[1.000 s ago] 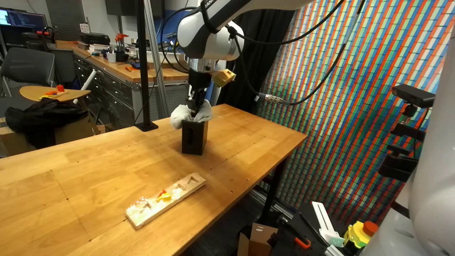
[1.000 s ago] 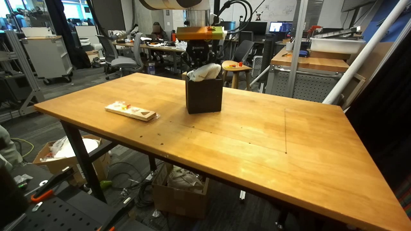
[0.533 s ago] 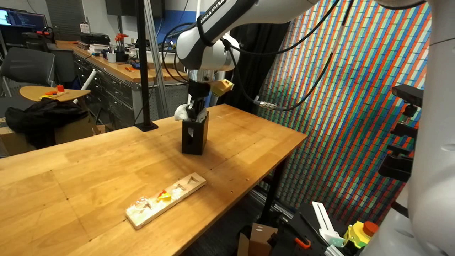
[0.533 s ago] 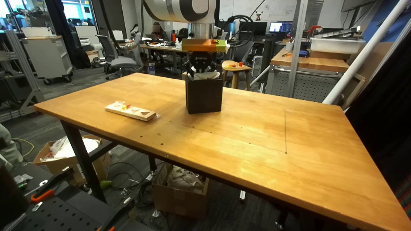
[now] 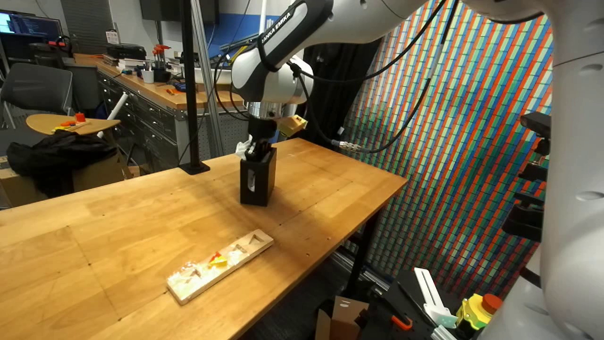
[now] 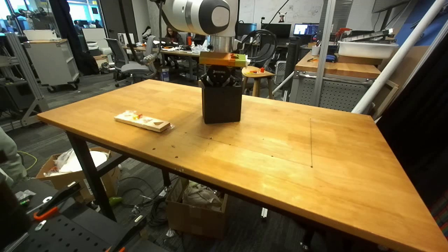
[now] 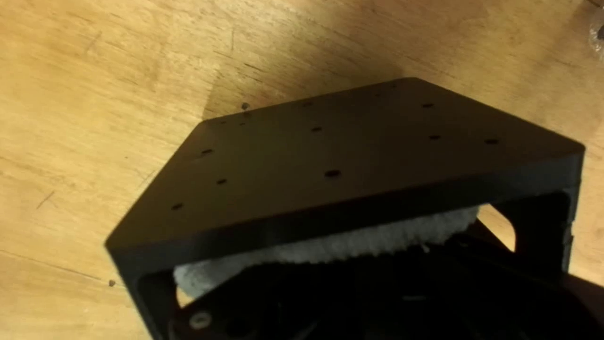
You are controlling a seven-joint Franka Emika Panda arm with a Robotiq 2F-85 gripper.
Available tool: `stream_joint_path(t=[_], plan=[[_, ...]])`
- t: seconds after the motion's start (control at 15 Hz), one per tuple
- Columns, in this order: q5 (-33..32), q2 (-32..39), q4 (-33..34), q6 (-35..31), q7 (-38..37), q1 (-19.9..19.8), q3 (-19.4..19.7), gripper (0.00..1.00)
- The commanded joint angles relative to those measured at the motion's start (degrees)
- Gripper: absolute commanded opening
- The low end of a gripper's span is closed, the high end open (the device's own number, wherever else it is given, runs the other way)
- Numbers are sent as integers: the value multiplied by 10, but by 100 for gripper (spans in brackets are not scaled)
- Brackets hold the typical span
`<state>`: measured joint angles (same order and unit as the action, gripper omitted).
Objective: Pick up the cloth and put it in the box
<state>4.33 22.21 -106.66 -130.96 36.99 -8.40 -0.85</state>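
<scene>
white cloth [image 7: 363, 243] in the black box [image 6: 222, 105], claw [image 5: 258, 153] down among its folds

the box stands upright on the table [image 6: 280, 147] and the claw points straight down into its mouth; the fingertips are hidden in there, so i cannot tell if they pinch the cloth or have let go. in the wrist view a fuzzy strip lies between claw and drilled wall, its long axis running along that wall. in an exterior view a tuft [image 5: 242, 149] points up past the rim, on what looks like the claw's opposite side. bunched like this, the whole has no clear single axis. next probably comes release and a straight lift, which could drag that tuft along.
</scene>
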Motion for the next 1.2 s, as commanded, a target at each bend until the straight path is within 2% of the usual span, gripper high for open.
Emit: stream_joint_path(t=[0.0, 0.4, 0.67, 0.8, 1.13], plan=[[7, -2, 16, 13, 7, -6, -10, 3], [-20, -31, 14, 27, -9, 5, -4, 3], [-57, -53, 26, 61, -20, 17, 2, 3], [-86, -60, 45, 86, -27, 24, 4, 3], [-139, -43, 139, 160, -27, 45, -1, 3]])
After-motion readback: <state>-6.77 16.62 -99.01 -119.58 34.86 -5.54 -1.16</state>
